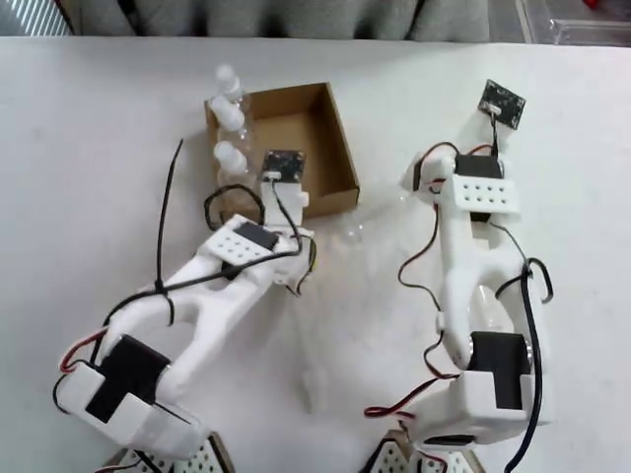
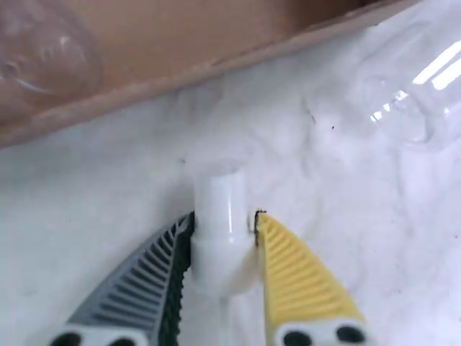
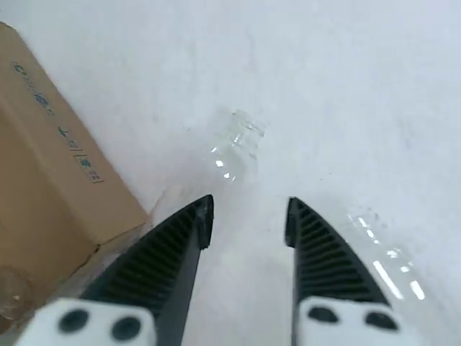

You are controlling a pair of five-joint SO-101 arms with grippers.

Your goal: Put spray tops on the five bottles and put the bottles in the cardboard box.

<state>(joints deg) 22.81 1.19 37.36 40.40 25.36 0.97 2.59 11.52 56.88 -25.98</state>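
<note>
It looked like a robotics lab bench. A plain white tabletop (image 1: 562, 197) carried two white printed arms (image 1: 217, 296) strung with loose red and black wiring (image 1: 406, 271), and a bare camera board (image 1: 501, 102) stood just above the right tool (image 3: 248, 204). Well beyond that tool, past the tabletop's far edge, were grey folded fabric (image 1: 296, 18) and a clear plastic bin (image 1: 582, 25).

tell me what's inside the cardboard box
Three capped bottles sit along one side of the cardboard box. The left arm's wrist hides the near part of its floor.
</note>
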